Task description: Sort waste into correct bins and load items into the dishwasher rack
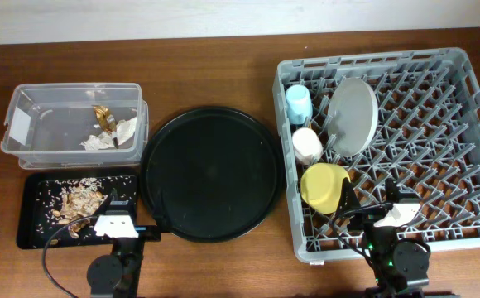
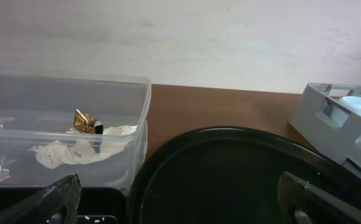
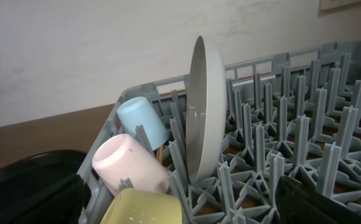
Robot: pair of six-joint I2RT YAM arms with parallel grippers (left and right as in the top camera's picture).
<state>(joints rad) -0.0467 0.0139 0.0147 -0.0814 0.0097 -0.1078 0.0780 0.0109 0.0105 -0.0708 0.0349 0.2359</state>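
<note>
The grey dishwasher rack (image 1: 439, 165) holds the blue cup (image 1: 300, 103), pink cup (image 1: 307, 145), yellow bowl (image 1: 323, 186) and the grey-green plate (image 1: 353, 116), which stands on edge. The right wrist view shows the plate (image 3: 205, 106), blue cup (image 3: 140, 118), pink cup (image 3: 127, 165) and bowl (image 3: 143, 208), with a thin wooden stick (image 3: 160, 154) between the cups. The clear box (image 1: 33, 124) holds tissue (image 1: 108, 139) and the gold wrapper (image 1: 102, 114). Food scraps (image 1: 79, 203) lie in the flat black tray (image 1: 33, 236). My left gripper (image 1: 136, 217) is open and empty at the round tray's front-left edge. My right gripper (image 1: 376, 203) is open and empty over the rack's front.
The large round black tray (image 1: 211, 174) lies between the bins and the rack, and also shows in the left wrist view (image 2: 230, 174). The box with tissue (image 2: 81, 151) and wrapper (image 2: 84, 121) sits at left there. A pale wall runs behind the table.
</note>
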